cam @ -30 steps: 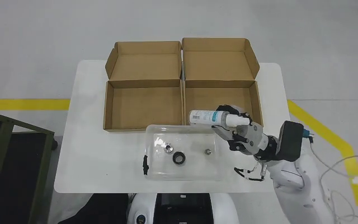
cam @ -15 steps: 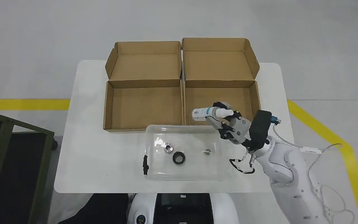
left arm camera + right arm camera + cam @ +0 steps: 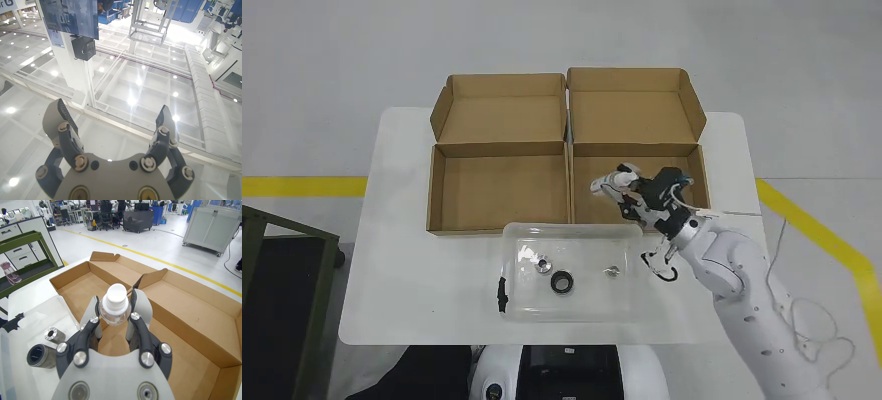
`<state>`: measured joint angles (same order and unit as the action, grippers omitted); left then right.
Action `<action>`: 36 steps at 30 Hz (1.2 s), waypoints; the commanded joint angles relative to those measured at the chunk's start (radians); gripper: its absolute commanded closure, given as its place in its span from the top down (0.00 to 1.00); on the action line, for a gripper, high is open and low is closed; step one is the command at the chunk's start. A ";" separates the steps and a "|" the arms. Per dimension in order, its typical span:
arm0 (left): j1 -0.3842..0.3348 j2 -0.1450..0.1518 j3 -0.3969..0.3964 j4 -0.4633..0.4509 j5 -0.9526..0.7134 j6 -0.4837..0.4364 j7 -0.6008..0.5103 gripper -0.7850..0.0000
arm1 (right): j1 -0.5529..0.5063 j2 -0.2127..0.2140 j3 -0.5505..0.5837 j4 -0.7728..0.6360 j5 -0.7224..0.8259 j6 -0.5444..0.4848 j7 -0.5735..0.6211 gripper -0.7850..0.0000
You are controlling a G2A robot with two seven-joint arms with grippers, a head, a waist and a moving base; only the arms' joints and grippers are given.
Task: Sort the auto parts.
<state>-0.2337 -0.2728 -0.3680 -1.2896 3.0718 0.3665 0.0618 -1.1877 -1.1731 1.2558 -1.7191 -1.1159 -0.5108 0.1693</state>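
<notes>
One bottle (image 3: 115,313) sits pinched in the right hand (image 3: 115,303), poised over the left part of the right box (image 3: 642,165). Three parts (image 3: 562,283) lie in the tray (image 3: 582,300). Delivery looks under way; next, lower and release inside. The left hand (image 3: 112,108) is spread.

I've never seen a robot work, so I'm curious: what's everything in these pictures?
table: one, white, under everything
cardboard boxes: two, brown, open, side by side at the far side
tray: one, clear, nearer than the boxes
metal parts: three, in the tray: silver cylinder, dark ring, small silver piece
bottle: one, clear with white cap, held above the right box
right pincer: shut on the bottle
left pincer: open, facing the ceiling
</notes>
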 commanded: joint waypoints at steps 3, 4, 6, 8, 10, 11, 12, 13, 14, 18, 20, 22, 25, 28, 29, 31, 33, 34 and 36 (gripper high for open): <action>0.000 0.000 0.000 0.000 0.000 0.000 0.000 1.00 | 0.060 -0.006 -0.028 0.057 -0.001 0.029 0.055 0.00; 0.000 0.000 0.000 0.000 0.000 0.000 0.000 1.00 | 0.072 -0.008 -0.035 0.069 -0.007 0.037 0.071 0.00; 0.000 0.000 0.000 0.000 0.000 0.000 0.000 1.00 | 0.095 -0.010 -0.050 0.092 -0.016 0.045 0.102 0.00; 0.000 0.000 0.000 0.000 0.000 0.000 0.000 1.00 | 0.115 -0.013 -0.064 0.113 -0.023 0.050 0.130 0.00; 0.000 0.000 0.000 0.000 0.000 0.000 0.000 1.00 | 0.136 -0.015 -0.076 0.132 -0.029 0.053 0.154 0.00; 0.000 0.000 0.000 0.000 0.000 0.000 0.000 1.00 | 0.145 -0.016 -0.081 0.141 -0.031 0.055 0.164 0.00; 0.000 0.000 0.000 0.000 0.000 0.000 0.000 1.00 | 0.154 -0.017 -0.086 0.147 -0.035 0.056 0.175 0.00; 0.000 0.000 0.000 0.000 0.000 0.000 0.000 1.00 | 0.162 -0.018 -0.092 0.153 -0.038 0.056 0.185 0.00; 0.000 0.000 0.000 0.000 0.000 0.000 0.000 1.00 | 0.170 -0.019 -0.099 0.158 -0.044 0.057 0.197 0.00; 0.000 0.000 0.000 0.000 0.000 0.000 0.000 1.00 | 0.198 -0.026 -0.131 0.180 -0.057 0.065 0.232 0.00; 0.000 0.000 0.000 0.000 0.000 0.000 0.000 1.00 | 0.213 -0.029 -0.148 0.202 -0.061 0.067 0.241 0.00; 0.000 0.000 0.000 0.000 0.000 0.000 0.000 1.00 | 0.229 -0.034 -0.161 0.229 -0.065 0.077 0.241 0.00; 0.000 0.000 0.000 0.000 0.000 0.000 0.000 1.00 | 0.249 -0.039 -0.177 0.264 -0.064 0.081 0.240 0.05; 0.000 0.000 0.000 0.000 0.000 0.000 0.000 1.00 | 0.259 -0.042 -0.187 0.287 -0.067 0.084 0.243 0.38; 0.000 0.000 0.000 0.000 0.000 0.000 0.000 1.00 | 0.261 -0.043 -0.189 0.291 -0.068 0.087 0.244 0.48; 0.000 0.000 0.000 0.000 0.000 0.000 0.000 1.00 | 0.264 -0.045 -0.191 0.298 -0.069 0.091 0.246 0.96; 0.000 0.000 0.000 0.000 0.000 0.000 0.000 1.00 | 0.264 -0.046 -0.192 0.301 -0.069 0.094 0.244 1.00; 0.000 0.000 0.000 0.000 0.000 0.000 0.000 1.00 | 0.264 -0.046 -0.192 0.301 -0.068 0.093 0.244 1.00; 0.000 0.000 0.000 0.000 0.000 0.000 0.000 1.00 | 0.260 -0.046 -0.190 0.292 -0.066 0.095 0.241 1.00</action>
<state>-0.2337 -0.2728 -0.3680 -1.2896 3.0718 0.3665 0.0618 -0.9258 -1.2189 1.0645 -1.4219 -1.1829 -0.4161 0.4123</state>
